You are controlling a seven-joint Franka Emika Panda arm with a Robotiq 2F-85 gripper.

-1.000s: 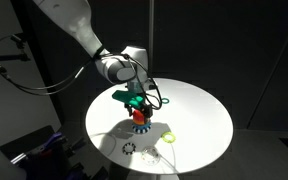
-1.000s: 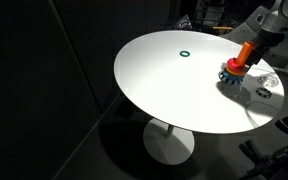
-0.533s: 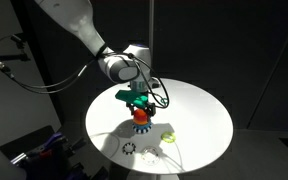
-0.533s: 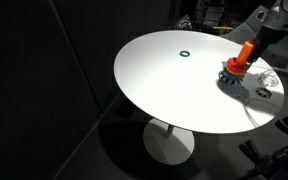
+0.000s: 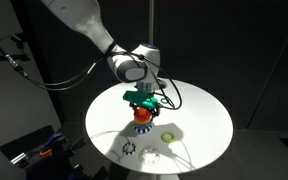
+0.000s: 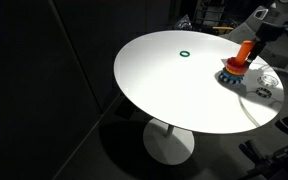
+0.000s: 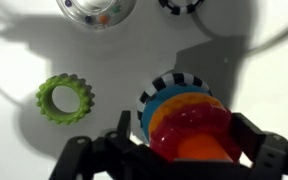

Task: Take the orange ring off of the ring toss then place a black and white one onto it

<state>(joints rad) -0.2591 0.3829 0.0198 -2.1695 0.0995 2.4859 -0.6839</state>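
Note:
The ring toss (image 7: 189,125) stands under my gripper: an orange peg on a blue base, with the red-orange ring (image 7: 189,128) on top of the stack and a black and white ring (image 7: 174,82) at the bottom. It shows in both exterior views (image 5: 142,122) (image 6: 234,70). My gripper (image 7: 189,142) is open, with one jaw on each side of the red-orange ring and very close to it. A loose black and white ring (image 7: 182,5) (image 5: 129,150) lies on the table in front of the stack.
A green ring (image 7: 66,97) (image 5: 170,135) lies next to the stack. A clear ring (image 7: 96,8) (image 5: 152,155) lies near the loose black and white ring. A small green ring (image 6: 185,54) lies far off on the round white table (image 6: 174,85).
My arm and gripper have shifted a little sideways and risen slightly over the ring toss. The rings on the table have not moved.

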